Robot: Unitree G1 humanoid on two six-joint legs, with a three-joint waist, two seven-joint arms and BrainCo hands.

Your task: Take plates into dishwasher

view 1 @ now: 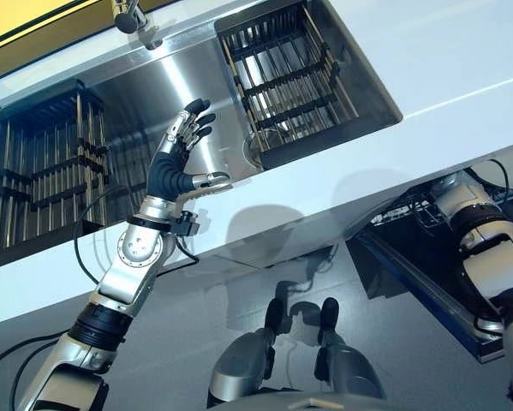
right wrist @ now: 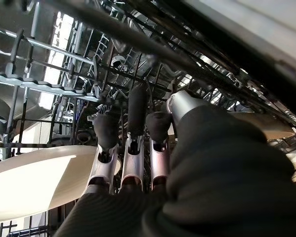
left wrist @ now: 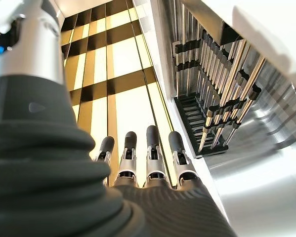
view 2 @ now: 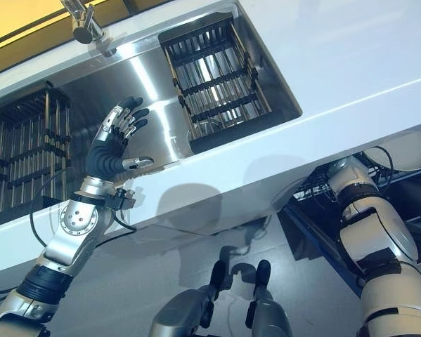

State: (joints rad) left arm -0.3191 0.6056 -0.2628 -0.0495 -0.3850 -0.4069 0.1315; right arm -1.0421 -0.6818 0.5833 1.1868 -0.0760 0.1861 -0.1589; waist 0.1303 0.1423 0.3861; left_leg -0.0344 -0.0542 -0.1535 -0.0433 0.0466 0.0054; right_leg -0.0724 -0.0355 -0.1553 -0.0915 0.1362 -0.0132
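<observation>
right hand [right wrist: 133, 163] under counter [view 2: 351, 63] – grip unclear; plate [view 2: 407, 149] half hidden

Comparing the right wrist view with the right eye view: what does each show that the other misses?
Only the right wrist view shows the right hand itself: its fingers reach among the dishwasher rack's dark wires, with a white plate lying against them. Whether they grip the plate cannot be told.

Only the right eye view shows the counter's steel sink, its two dish racks and the left hand raised open over the basin, holding nothing.

Both show the white plate, seen in the eye view as an edge under the counter by the right arm.
</observation>
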